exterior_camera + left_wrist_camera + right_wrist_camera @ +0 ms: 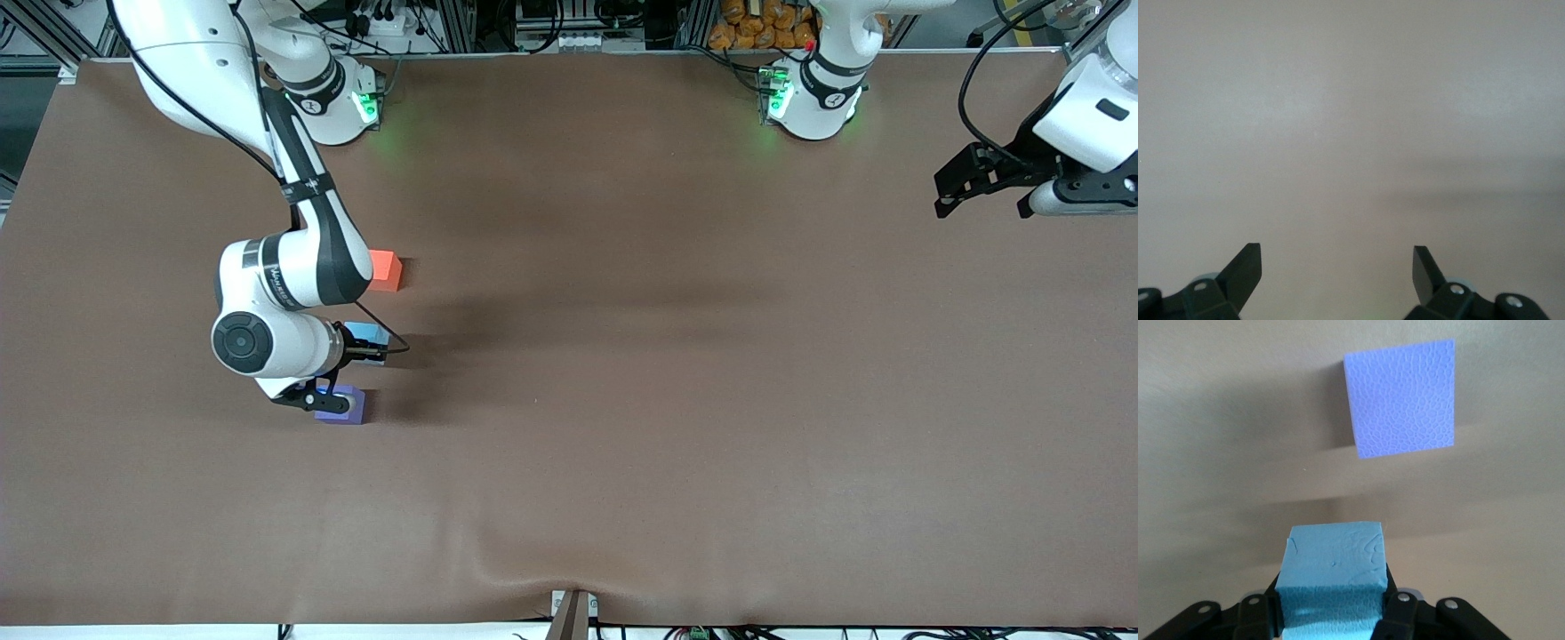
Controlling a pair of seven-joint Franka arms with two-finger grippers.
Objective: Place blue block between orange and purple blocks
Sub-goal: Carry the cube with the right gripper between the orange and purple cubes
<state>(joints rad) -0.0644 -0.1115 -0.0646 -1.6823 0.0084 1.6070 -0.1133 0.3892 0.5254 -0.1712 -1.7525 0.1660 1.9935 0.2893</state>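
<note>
Right end effector (1333, 620): clamped on blue block (1333, 577), between orange block (384, 269) and purple block (1399, 398). Lower squarely, centred, before release. Left end effector (1337, 270): apart, waiting.

From my remote station I see the desk (676, 373) covered by a smooth brown mat that fills nearly the whole front view, with a slight wrinkle near the edge closest to the camera. A small bracket (573, 613) sits at the middle of that edge. Along the top I make out aluminium framing (462, 22), loose black cables (373, 18) and a heap of orange objects (765, 25). Soft green light (391, 133) spills onto the mat near the top, and broad, faint shadows lie across its middle. The lighting is even and diffuse.
</note>
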